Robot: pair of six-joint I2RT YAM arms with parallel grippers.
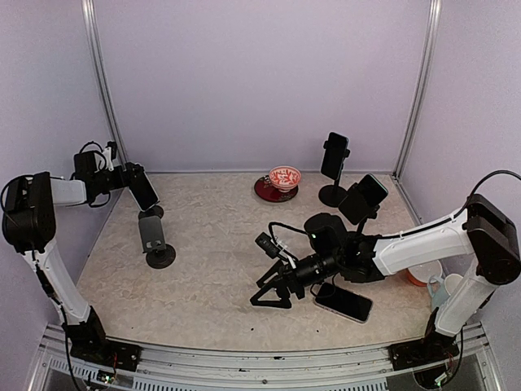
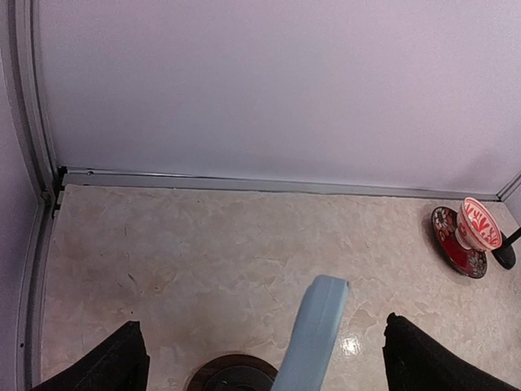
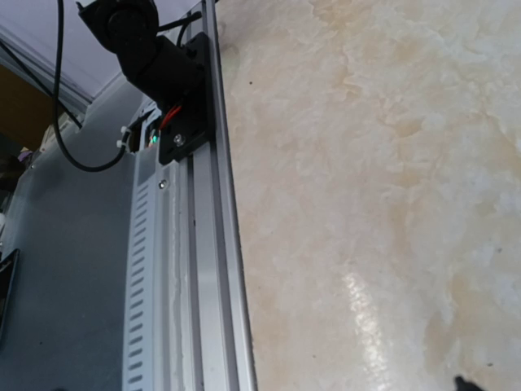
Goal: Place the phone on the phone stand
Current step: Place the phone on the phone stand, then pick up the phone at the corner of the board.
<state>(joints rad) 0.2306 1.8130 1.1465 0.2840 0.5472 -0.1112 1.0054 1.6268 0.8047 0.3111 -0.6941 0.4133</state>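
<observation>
Blue phone (image 2: pixel 319 330), between spread jaws, left gripper (image 2: pixel 262 326)

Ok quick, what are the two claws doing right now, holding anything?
Left claw: open, straddling a phone without touching it.
Right claw: open, holding nothing.

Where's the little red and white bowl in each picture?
Top external: the red and white bowl sits on its saucer near the back wall, right of centre.
Left wrist: the red and white bowl is at the far right edge, a bit below the middle.
Right wrist: not in it.
Shared landmark: the beige marbled tabletop shows in all three.
</observation>
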